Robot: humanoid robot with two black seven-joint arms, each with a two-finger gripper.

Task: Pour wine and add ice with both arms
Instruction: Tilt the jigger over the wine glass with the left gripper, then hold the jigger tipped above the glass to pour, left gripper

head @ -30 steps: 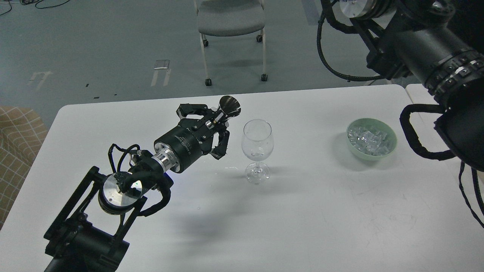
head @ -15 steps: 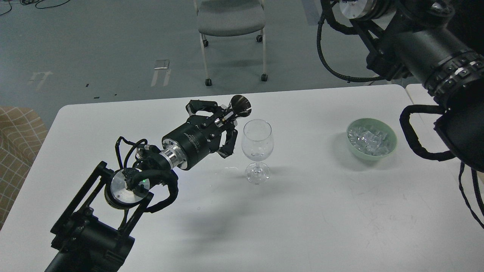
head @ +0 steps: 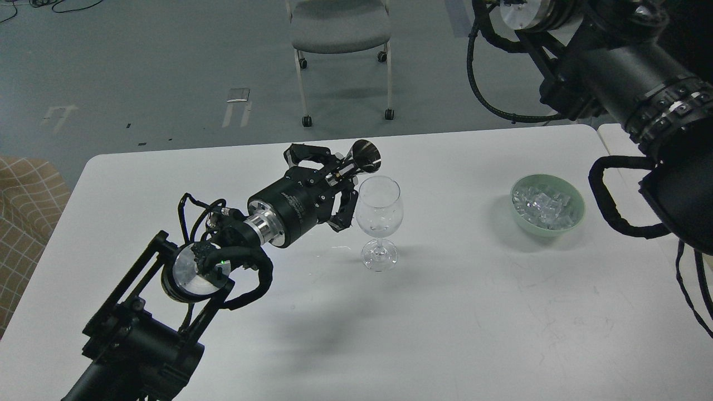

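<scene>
White table (head: pixel 473 334) seen from above, its far edge running left to right in front of a grey floor (head: pixel 139 67) where an office chair (head: pixel 340 33) stands well apart from the table.

Left arm (head: pixel 167 301): enters from the near left corner and reaches toward the middle of the table. Its gripper (head: pixel 340 184) is closed on a small metal measuring cup (head: pixel 365 156), held tilted with the flared mouth turned to the far right, just above and to the left of the rim of the wine glass (head: pixel 379 214). The lower finger (head: pixel 345 209) lies just beside the left side of the glass bowl; whether it touches cannot be told.

Wine glass: upright near the table's centre, stem and foot on the surface. Whether it holds any liquid cannot be told.

Ice (head: pixel 543 206): a pile of clear cubes in a pale green bowl (head: pixel 576 214) at the right, well apart from the glass and near the table's right edge. Bare tabletop lies between glass and bowl and across the whole near half.

Right arm (head: pixel 629 83): thick black segments with looped cables cross the upper right corner above the bowl; its gripper is outside the view.
</scene>
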